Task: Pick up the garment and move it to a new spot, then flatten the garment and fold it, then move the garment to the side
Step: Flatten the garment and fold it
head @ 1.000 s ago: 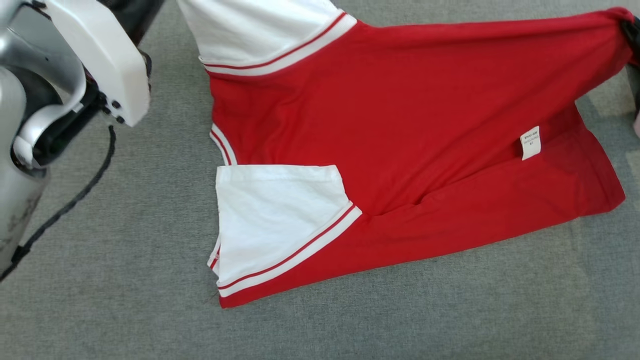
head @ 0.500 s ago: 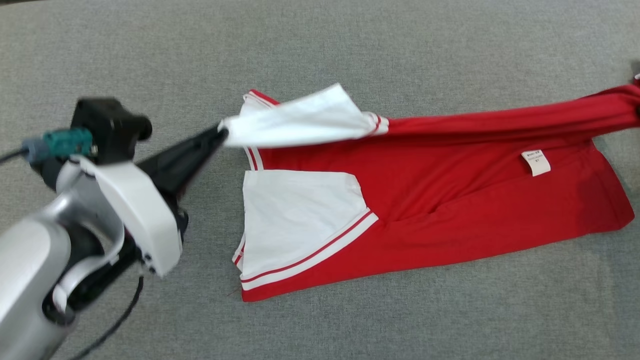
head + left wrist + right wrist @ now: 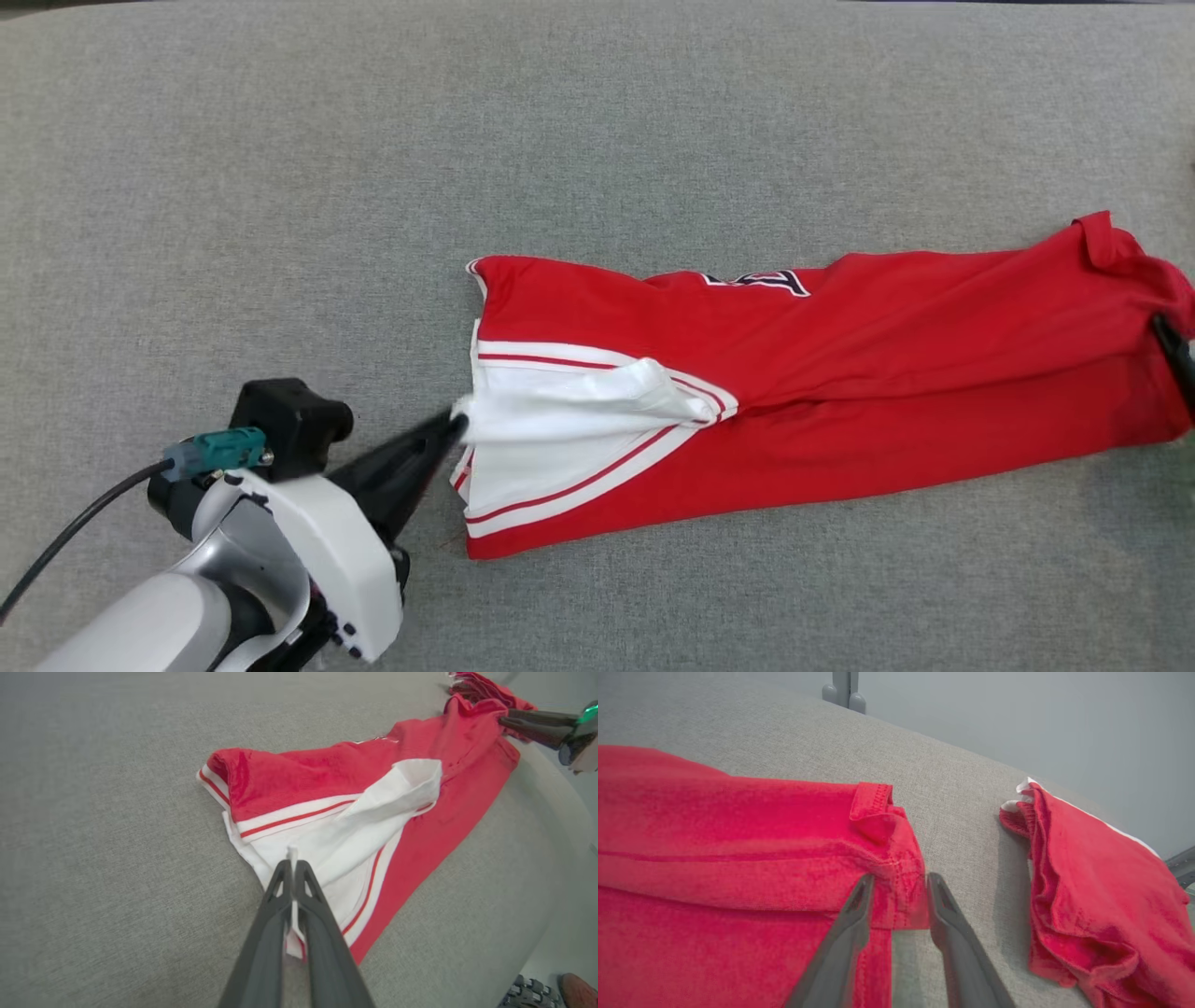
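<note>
Grey woven fabric surface, bearing one red-and-white knit sports jersey, doubled lengthwise. Its white sleeve is pinched at the edge between the clenched jaws of the left gripper; the body is spread beyond them. At the right gripper the jaws are parted, the red hem corner lying loose between them. Risk: were the left arm withdrawn unreleased, the sleeve would be dragged and the fold undone; the hem could be snagged likewise.
</note>
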Controlling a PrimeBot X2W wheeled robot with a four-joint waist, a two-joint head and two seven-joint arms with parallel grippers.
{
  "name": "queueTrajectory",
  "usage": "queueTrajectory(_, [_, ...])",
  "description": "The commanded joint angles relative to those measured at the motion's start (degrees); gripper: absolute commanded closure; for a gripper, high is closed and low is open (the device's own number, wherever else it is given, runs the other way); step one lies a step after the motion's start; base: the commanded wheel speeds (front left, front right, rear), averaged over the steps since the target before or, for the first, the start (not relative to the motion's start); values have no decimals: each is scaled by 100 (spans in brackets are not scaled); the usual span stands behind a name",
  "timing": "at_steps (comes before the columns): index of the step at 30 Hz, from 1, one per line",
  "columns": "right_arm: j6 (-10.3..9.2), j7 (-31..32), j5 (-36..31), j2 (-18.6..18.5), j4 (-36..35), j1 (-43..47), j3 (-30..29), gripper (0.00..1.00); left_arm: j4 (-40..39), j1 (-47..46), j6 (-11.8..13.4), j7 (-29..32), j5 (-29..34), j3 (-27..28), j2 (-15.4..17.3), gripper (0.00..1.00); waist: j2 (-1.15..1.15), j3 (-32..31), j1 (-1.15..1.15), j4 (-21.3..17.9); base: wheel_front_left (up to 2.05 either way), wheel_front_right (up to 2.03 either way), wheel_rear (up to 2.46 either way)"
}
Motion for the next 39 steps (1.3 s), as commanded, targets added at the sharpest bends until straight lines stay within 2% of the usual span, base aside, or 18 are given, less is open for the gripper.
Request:
queueTrajectory(1, [-14,-41,-35,17,-5,111,-133,0,53,35,91,-134,57,57,-57,0,0,-13,0,13,0,0,0])
queueTrajectory(5, [-14,-146,-195,198,-21,804,-858,0,292,310,341,-672,272,51,-345,0,0,-145,0,34,0,0,0])
queueTrajectory(12, [-14,-456,-283,944,-468,2180,-2160,0,691,1152,1171,-2286,761,298,-958,0,0,-438,0,-9,0,0,0])
queueTrajectory(15, [-14,-507,-185,1388,-684,2310,-2443,0,1025,1355,1377,-2955,1107,203,-1284,0,0,-531,0,46,0,0,0])
queueTrajectory(19, [-14,-373,-51,1696,-605,1951,-2623,0,1517,1382,1496,-3328,1555,144,-1743,0,0,-638,0,222,0,0,0])
queueTrajectory(22, [-14,-253,-77,1803,-262,1609,-2731,0,1725,1362,1462,-3383,1900,166,-2124,0,0,-707,0,448,0,0,0])
queueTrajectory(25, [-14,-18,-232,1695,309,1182,-2786,0,1795,1502,1294,-3382,2340,277,-2569,0,0,-767,0,756,0,0,0])
queueTrajectory(27, [-14,111,-457,1561,659,1030,-2788,0,1847,1531,1173,-3384,2501,331,-2740,0,0,-773,0,880,0,0,0])
queueTrajectory(30, [-14,309,-800,1482,1102,861,-2639,0,1929,1619,1011,-3385,2666,468,-2917,0,0,-780,0,991,0,0,0])
queueTrajectory(33, [-14,431,-865,1515,1371,804,-2563,0,1981,1682,917,-3384,2757,576,-3000,0,0,-789,0,1030,0,0,0])
queueTrajectory(35, [-13,731,-756,1682,1692,834,-2366,0,2027,1725,774,-3386,2880,749,-3101,0,0,-801,0,1059,0,0,0])
queueTrajectory(39, [9,995,-422,2050,1875,858,-2017,0,2058,1797,623,-3385,3041,939,-3210,0,0,-788,0,1005,0,0,0])
